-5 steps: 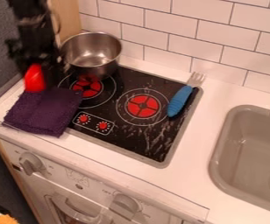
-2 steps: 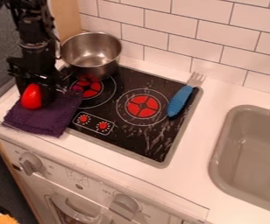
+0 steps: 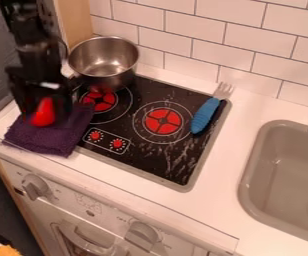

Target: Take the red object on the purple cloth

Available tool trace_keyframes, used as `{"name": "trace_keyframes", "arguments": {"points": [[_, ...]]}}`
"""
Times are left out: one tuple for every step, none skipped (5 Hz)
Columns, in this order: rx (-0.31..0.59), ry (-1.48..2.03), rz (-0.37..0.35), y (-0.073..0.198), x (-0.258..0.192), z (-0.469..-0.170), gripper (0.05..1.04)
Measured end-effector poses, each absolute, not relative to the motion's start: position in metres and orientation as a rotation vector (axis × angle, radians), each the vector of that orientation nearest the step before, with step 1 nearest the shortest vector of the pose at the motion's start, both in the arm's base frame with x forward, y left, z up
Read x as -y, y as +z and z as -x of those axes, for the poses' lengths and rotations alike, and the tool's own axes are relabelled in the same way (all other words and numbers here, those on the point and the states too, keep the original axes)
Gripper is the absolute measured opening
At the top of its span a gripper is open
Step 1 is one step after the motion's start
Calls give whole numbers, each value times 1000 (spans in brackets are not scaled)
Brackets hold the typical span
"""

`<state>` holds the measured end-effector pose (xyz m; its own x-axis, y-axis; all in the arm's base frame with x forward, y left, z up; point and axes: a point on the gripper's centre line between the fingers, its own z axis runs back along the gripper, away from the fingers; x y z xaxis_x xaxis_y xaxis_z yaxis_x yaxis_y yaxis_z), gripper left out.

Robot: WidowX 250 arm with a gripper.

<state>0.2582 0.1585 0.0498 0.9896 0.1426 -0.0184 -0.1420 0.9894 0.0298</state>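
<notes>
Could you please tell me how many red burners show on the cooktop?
2: the left burner, partly hidden by the metal pot, and the right burner, beside the blue-handled fork. The pot may hide another.

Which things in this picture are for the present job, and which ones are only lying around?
For the job:
- the red object, at the tool
- the purple cloth, under them

Only lying around:
- the metal pot, beside the tool
- the blue-handled fork, at the stove top's right edge
</notes>
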Motion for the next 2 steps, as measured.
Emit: {"name": "trace_keyframes", "arguments": {"points": [[51,145,3,78,-159,-257,1005],[75,119,-7,91,-158,-256,1001]]}}
